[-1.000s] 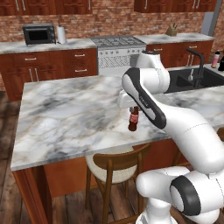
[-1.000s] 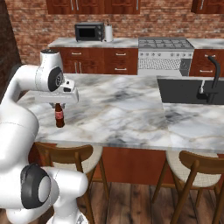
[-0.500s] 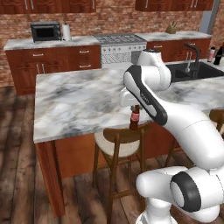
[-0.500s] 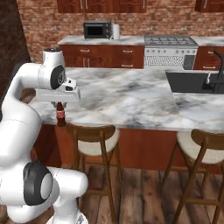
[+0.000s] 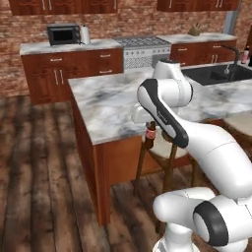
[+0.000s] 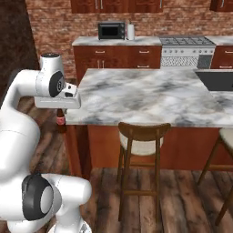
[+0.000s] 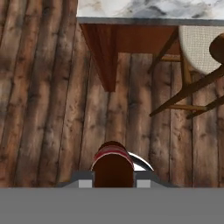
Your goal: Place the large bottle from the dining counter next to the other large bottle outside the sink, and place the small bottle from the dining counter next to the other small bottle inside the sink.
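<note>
My gripper [image 5: 150, 128] is shut on the small bottle [image 5: 150, 135], a tiny red-brown one with a narrow neck, which hangs upright below the hand. It hangs off the corner of the dining counter [image 5: 110, 106], over the wooden floor. From the right I see the gripper [image 6: 60, 113] and the small bottle [image 6: 60, 119] just left of the dining counter [image 6: 150, 95]. In the hand view the small bottle [image 7: 113, 166] sits between my fingertips [image 7: 85, 181], with the dining counter [image 7: 144, 8] along the top. The sink [image 5: 216, 74] lies far right, and a tall bottle [image 5: 244, 54] stands beside it.
Wooden stools [image 6: 140, 141] [image 5: 165, 145] stand along the counter's near side, and one stool [image 7: 199, 48] is in the hand view. Against the brick wall are a back counter with a microwave [image 6: 111, 31] and a stove [image 6: 186, 43]. Wooden floor [image 5: 44, 167] spreads to the left.
The whole scene has shifted because the base has driven. The counter now lies further right of the hand, and the held bottle hangs beyond its corner. The grip is unchanged.
</note>
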Motion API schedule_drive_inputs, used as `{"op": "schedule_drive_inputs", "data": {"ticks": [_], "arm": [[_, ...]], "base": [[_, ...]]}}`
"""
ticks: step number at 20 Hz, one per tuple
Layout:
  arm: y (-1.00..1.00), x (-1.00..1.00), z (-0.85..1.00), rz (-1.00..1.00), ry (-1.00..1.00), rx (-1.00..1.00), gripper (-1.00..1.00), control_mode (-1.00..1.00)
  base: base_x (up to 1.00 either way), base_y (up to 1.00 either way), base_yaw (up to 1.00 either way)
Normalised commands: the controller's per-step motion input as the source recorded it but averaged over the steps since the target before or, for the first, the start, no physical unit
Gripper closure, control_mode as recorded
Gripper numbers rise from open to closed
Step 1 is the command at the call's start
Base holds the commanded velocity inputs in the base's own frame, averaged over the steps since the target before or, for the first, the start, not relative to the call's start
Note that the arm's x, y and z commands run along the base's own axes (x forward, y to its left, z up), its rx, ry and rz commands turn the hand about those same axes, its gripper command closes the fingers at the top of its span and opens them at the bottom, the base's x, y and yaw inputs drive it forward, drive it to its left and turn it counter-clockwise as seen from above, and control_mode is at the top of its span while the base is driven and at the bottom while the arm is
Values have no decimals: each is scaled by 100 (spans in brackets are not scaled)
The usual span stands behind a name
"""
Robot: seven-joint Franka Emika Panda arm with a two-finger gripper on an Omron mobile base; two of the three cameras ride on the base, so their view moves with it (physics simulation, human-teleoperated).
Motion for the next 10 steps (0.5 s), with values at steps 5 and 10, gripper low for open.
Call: {"op": "schedule_drive_inputs", "data": {"ticks": [5, 10], "arm": [[0, 0, 0, 0, 0, 0, 100, 100], [0, 0, 0, 0, 0, 0, 100, 100]], "base": [[7, 100, -29], [18, 100, -31]]}}
